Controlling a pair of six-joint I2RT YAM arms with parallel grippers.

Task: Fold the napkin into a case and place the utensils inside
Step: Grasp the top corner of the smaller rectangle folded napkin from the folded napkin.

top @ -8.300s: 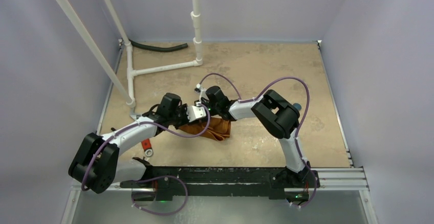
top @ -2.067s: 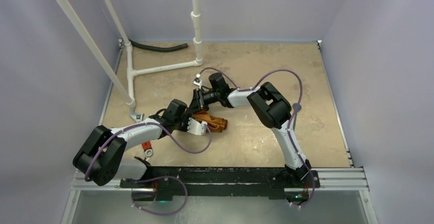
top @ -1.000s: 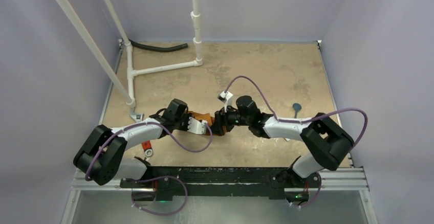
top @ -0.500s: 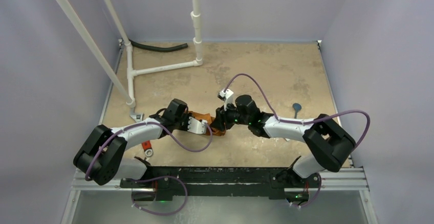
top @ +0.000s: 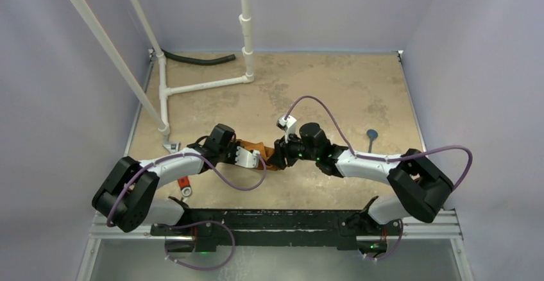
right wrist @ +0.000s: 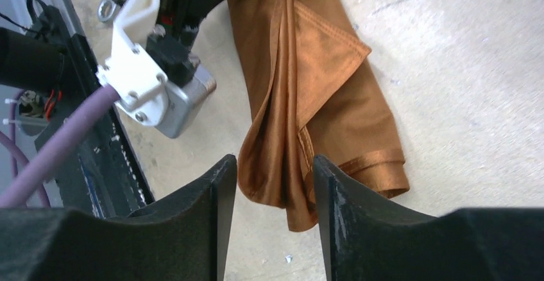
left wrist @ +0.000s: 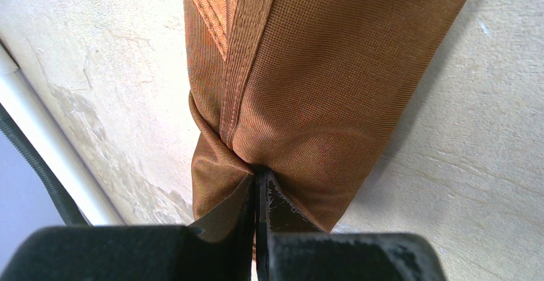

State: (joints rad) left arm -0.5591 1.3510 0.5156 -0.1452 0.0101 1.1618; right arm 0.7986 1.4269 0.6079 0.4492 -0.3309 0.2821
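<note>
- One bench (top: 333, 82), sandy and stained, with one white pipe frame (top: 192, 88) at its far left.
- Two arms. The right arm (top: 365, 162) has its elbow lower and further right than a second ago. The left arm (top: 170, 165) is unchanged.
- One napkin (right wrist: 314, 82), a narrow folded roll at mid-bench between the arms. It is tighter than the loose heap seen earlier.
- Left fingers (left wrist: 258, 188) are shut tight, pinching the napkin's left end.
- Right fingers (top: 276, 158) are open just off the right end, less spread than a second ago. The gap is empty.
- One red-handled tool (top: 183, 181) lies beside the left arm.
- One teal-ended utensil (top: 372, 135) lies at right, well apart from the napkin.
</note>
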